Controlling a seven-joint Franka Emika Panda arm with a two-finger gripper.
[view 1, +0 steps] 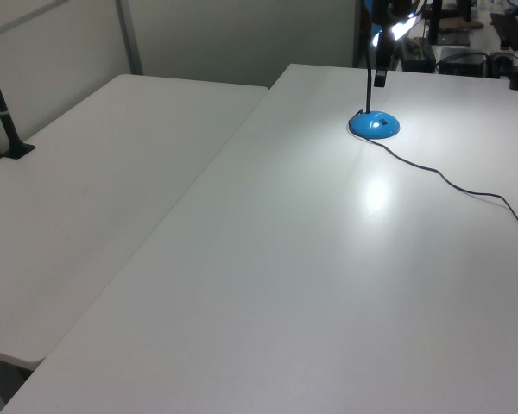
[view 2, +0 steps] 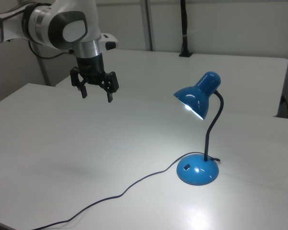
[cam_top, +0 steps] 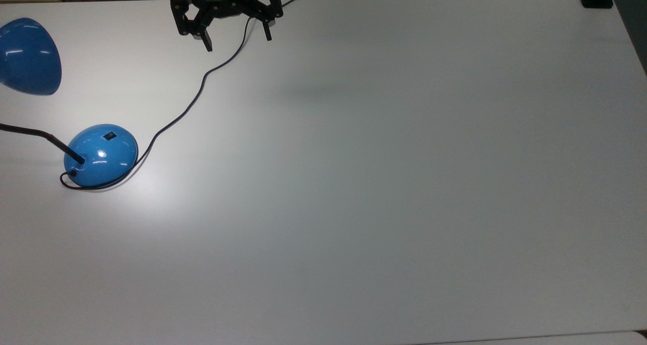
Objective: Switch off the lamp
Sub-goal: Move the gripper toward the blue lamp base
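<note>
approach step, nothing pressed yet. the lamp [view 2: 201, 134] is lit: bulb glows under the shade [view 2: 198, 97] in the right view, and there's a bright patch on the table [cam_top: 404, 183] just beside the base [cam_top: 101, 154].

gripper [cam_top: 236, 35] hangs in the air at the far edge of the table in the top view, above where the cord [cam_top: 192, 102] runs off. well apart from the lamp, which sits toward the top view's left. in the right view the gripper [view 2: 96, 93] is high on the right view's left, lamp base [view 2: 198, 170] down on the right view's right.

fingers wide apart, pointing down, holding nothing, touching nothing.

next move, imo: cross over to the base, come down on the small black switch [cam_top: 109, 136] on the dome's upper slope (in the right view the switch [view 2: 186, 167] is on the side facing the arm). prob better w/ fingers brought together so one tip presses the rocker. dome is glossy and curved, so a tip could slide off; base may scoot if pushed sideways rather than down.
</note>
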